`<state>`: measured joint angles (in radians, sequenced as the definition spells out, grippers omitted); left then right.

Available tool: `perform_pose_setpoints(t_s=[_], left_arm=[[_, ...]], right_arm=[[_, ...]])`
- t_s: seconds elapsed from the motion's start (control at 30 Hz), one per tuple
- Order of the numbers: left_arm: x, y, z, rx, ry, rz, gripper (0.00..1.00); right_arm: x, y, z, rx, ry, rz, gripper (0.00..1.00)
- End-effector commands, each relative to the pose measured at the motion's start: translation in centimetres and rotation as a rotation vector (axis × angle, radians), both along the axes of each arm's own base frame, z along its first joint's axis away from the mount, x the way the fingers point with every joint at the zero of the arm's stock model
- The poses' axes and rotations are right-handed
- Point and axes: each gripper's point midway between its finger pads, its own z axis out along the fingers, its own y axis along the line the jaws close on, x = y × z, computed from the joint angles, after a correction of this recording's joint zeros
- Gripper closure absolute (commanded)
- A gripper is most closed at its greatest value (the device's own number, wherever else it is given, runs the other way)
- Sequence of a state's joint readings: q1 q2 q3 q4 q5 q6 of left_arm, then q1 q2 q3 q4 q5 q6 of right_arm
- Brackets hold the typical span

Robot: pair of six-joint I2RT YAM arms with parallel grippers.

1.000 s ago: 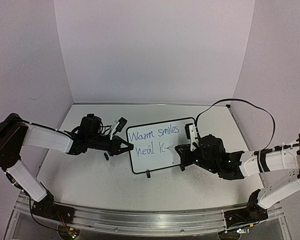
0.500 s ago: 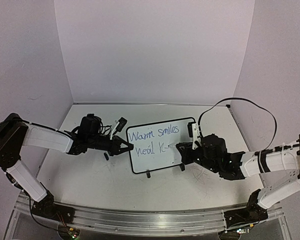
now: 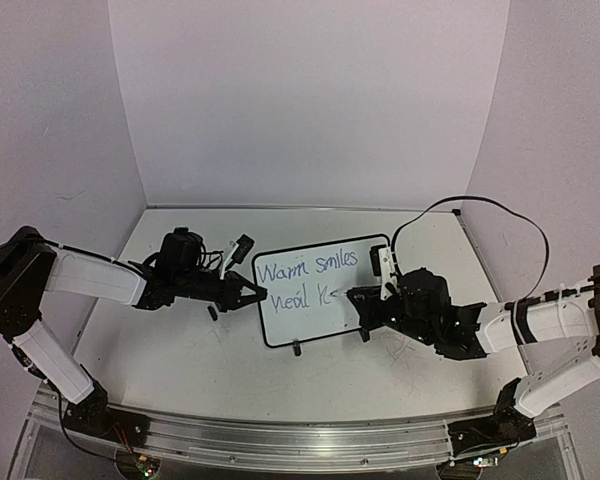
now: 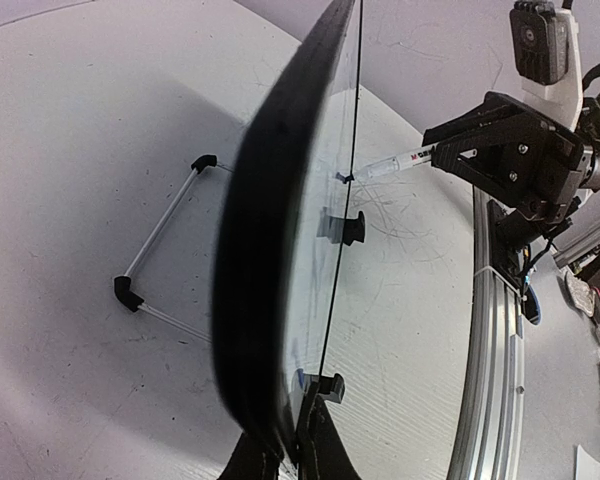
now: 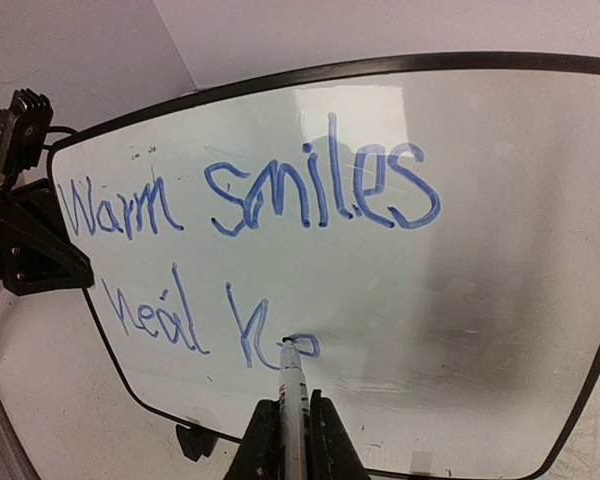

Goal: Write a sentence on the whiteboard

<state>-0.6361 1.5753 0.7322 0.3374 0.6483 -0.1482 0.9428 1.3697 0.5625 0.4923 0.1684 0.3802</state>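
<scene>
The board (image 3: 315,322) stands on the table (image 3: 180,350) in the middle of the overhead view, between the two arms, leaning back on its small black feet (image 3: 296,349). The left gripper (image 3: 255,293) comes in from the left of the frame with its fingers clamped on the board's left edge. In the left wrist view that black rim runs edge-on up the centre of the frame, pinched between the fingers (image 4: 318,450) at the bottom.

The right gripper (image 3: 355,297) reaches in from the right, low against the board's right half, and is closed around a marker (image 5: 292,385). In the right wrist view the marker rises from the bottom centre, squeezed between the two fingers, and its tip touches the white surface.

The sentence (image 5: 250,200) is in blue and not yet finished. "Warm smiles" runs across the upper line and "heal h" sits below it at the left. A small loop lies just beside the h, right where the tip rests. The lower right of the board is bare and glossy. In the left wrist view the marker shows at upper right, white-barrelled, poking from the right gripper to the board's face.
</scene>
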Motion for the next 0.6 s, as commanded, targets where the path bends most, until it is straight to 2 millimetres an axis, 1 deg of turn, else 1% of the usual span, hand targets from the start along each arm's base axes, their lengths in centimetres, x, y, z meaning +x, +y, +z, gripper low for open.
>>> perform_pose_setpoints(t_s=[0.0, 0.13, 0.33, 0.57], left_arm=[[2.5, 1.5, -0.9, 0.106, -0.072, 0.118, 1.0], [2.5, 1.5, -1.1, 0.108, -0.068, 0.117, 1.0], [2.5, 1.5, -0.9, 0.105, -0.071, 0.119, 1.0], [2.5, 1.5, -1.1, 0.108, -0.067, 0.119, 1.0]], right_arm=[[0.2, -1.2, -1.4, -0.042, 0.03, -0.036, 1.0], [0.0, -1.7, -2.0, -0.061, 0.041, -0.048, 1.0], [0.1, -1.7, -1.9, -0.066, 0.037, -0.054, 1.0], [0.3, -2.3, -1.6, -0.073, 0.03, -0.07, 1.0]])
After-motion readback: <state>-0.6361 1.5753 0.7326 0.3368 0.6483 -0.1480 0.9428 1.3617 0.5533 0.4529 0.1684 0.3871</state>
